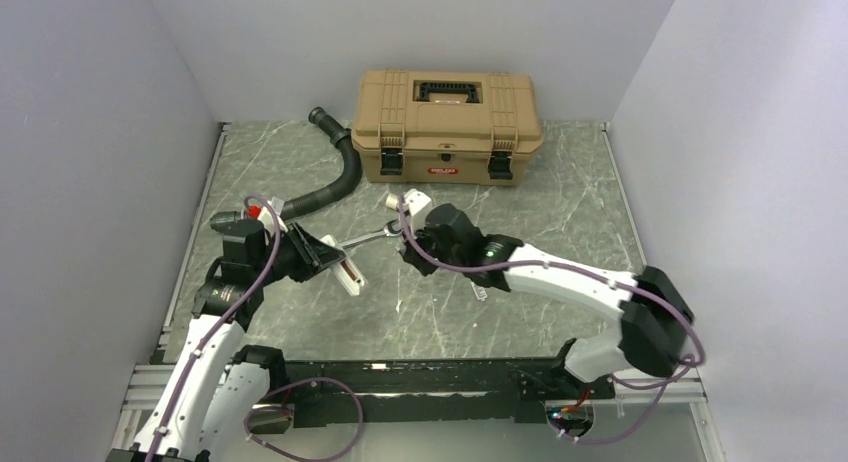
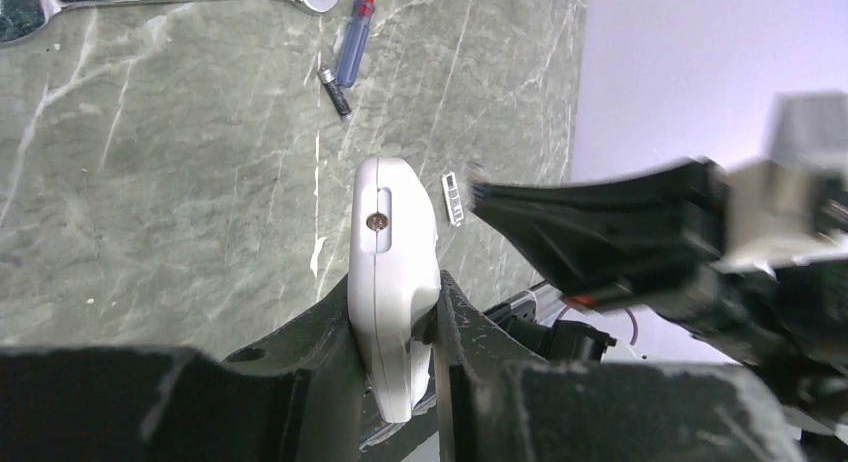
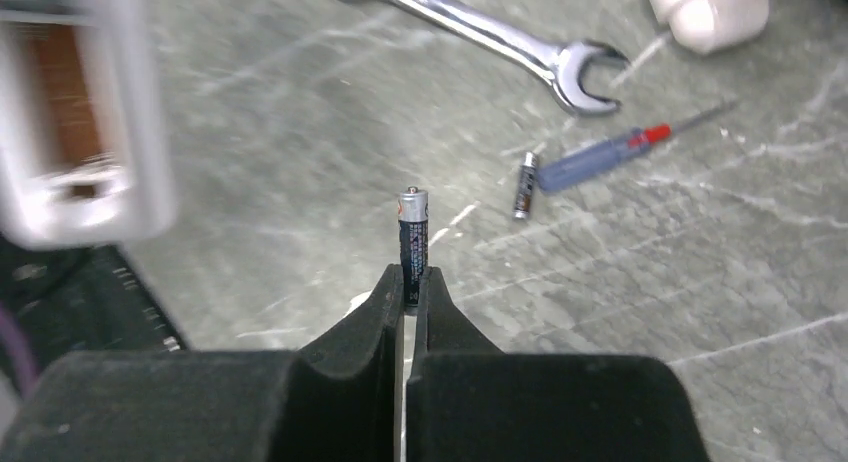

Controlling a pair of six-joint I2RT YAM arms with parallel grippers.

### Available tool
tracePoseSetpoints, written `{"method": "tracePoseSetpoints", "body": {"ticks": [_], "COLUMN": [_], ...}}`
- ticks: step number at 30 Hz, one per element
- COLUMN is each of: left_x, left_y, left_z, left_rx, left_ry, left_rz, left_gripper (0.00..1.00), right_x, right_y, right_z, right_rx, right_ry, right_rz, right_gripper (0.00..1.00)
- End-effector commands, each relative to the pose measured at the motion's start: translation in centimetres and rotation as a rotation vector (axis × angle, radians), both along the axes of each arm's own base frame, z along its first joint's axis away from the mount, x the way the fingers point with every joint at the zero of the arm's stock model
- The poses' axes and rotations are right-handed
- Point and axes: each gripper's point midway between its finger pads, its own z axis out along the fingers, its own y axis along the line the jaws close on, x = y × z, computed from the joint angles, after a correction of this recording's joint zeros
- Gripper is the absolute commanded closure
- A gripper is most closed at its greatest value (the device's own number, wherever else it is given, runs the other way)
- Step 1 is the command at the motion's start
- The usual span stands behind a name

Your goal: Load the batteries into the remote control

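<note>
We see the left gripper clamped on the remote control, holding it above the left half of the table; the right gripper pinches one end of a battery, near the remote control; a second battery lies on the table beside the screwdriver, near the wrench.

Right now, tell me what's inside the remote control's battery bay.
Open bay of the remote control looks brownish, no battery evident, though blurred; its end between the left fingers is hidden.
</note>
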Motion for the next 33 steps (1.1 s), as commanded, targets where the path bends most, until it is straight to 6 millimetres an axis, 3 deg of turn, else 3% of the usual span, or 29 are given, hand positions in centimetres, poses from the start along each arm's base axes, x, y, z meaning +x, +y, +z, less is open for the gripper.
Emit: {"method": "tracePoseSetpoints", "body": {"ticks": [1,8,12,19,26,33], "left_x": [0.9,1.0,0.9,0.1,-1.0,-2.4], "left_y": [0.3,-0.1,-0.6,-1.7,-3.4,-6.6], "left_z": [2.4,4.1,5.9,9.9,13.7,17.7], "left_rx": [0.001,-0.022,-0.025,-0.067,-0.187,-0.240], "left_ry": [-0.066,-0.117,-0.187,-0.352,-0.478,-0.617], "left_rz": [0.019,-0.002,-0.048,-0.148,-0.251,-0.364], "left_gripper": [1.00,1.00,1.00,1.00,1.00,1.00], "right_x": [-3.0,-9.1,-13.2,-17.8,-19.7,-18.5], "right_y": [0.9,-1.2,-2.7,-4.7,-5.7,-5.5], "right_z": [6.9,15.7,18.2,22.5,25.5,27.3], "right_rx": [0.245,0.481,0.547,0.651,0.700,0.730], "right_ry": [-0.088,-0.378,-0.567,-0.723,-0.751,-0.713], "right_rz": [0.157,0.493,0.726,0.932,1.004,0.893], "right_gripper": [1.00,1.00,1.00,1.00,1.00,1.00]}}
